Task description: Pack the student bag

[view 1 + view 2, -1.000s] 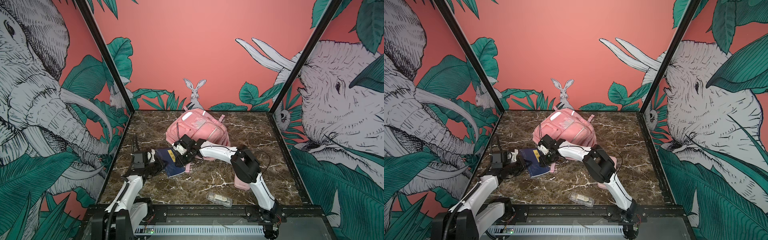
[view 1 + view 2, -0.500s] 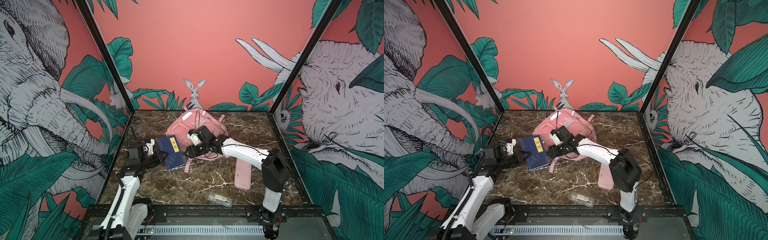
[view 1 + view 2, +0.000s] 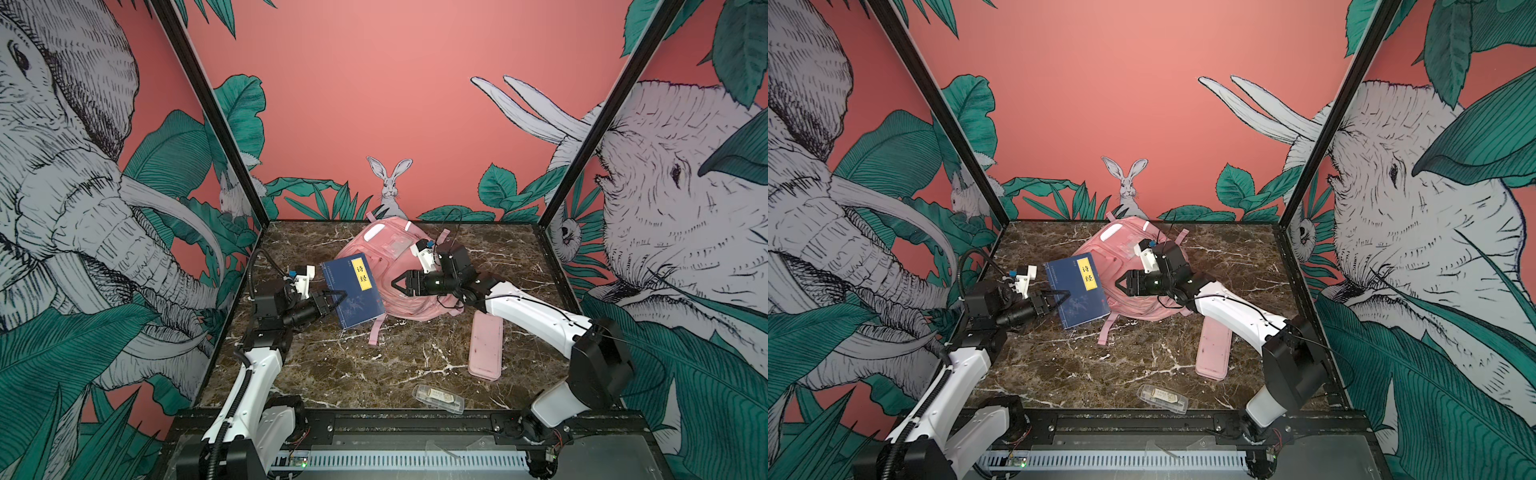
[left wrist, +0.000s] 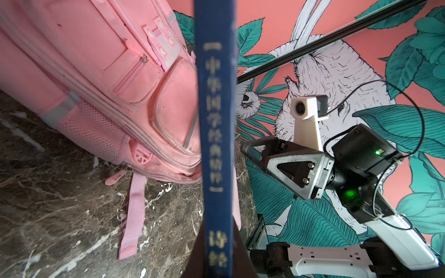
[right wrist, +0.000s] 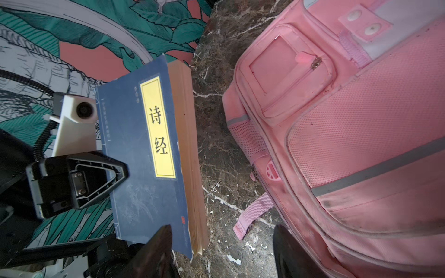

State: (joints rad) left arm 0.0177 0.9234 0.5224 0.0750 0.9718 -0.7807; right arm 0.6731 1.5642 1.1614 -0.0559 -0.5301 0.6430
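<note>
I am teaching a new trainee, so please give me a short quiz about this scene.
1. True or false: the left claw is shut on the blue book.
2. Which lies nearest the front edge of the table? A) pink pencil case B) clear plastic box C) blue book
3. Fill in: the right claw, near the student bag, is open and holds ____.
Key: 1 true; 2 B; 3 nothing.

Book (image 3: pixel 354 293) — left of student bag (image 3: pixel 386 249).

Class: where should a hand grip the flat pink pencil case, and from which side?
Across its narrow width, near the middle, from straight above: the pencil case lies flat on the table, long and slim, its long edges both free.
</note>
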